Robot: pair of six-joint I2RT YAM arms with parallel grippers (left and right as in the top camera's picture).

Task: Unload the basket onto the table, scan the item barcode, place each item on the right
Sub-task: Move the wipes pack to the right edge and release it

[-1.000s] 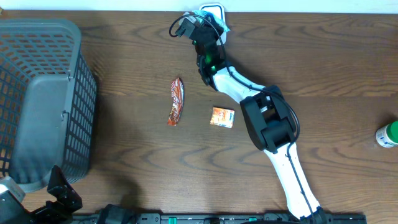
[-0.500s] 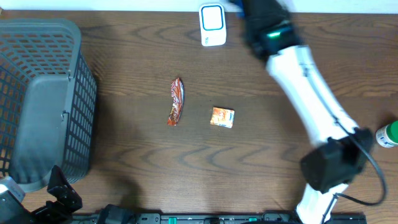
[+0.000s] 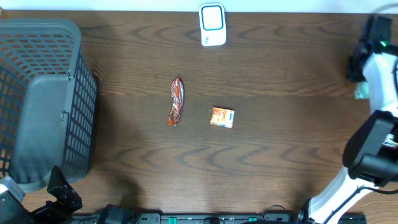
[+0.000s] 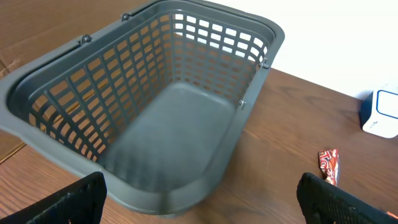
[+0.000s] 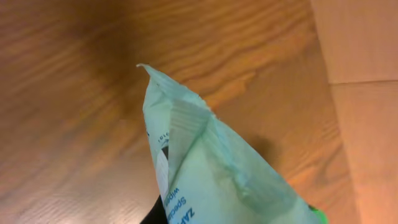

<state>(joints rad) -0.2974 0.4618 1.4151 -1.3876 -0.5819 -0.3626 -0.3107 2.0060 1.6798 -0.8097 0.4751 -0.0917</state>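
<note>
The right arm has swung away from the white scanner [image 3: 212,25] at the table's [image 3: 280,74] far edge and now stands at the right edge. The right gripper [image 3: 356,74] is closed narrowly on a pale green packet [image 5: 205,168], whose crimped end sticks out above the wood, well apart from the scanner. The left gripper [image 4: 202,202] hangs with its jaws spread wide, holding nothing, in front of the grey basket [image 4: 267,37]. A red-brown wrapper [image 3: 176,101] and a small orange pack [image 3: 222,117] lie mid-table, near each other.
</note>
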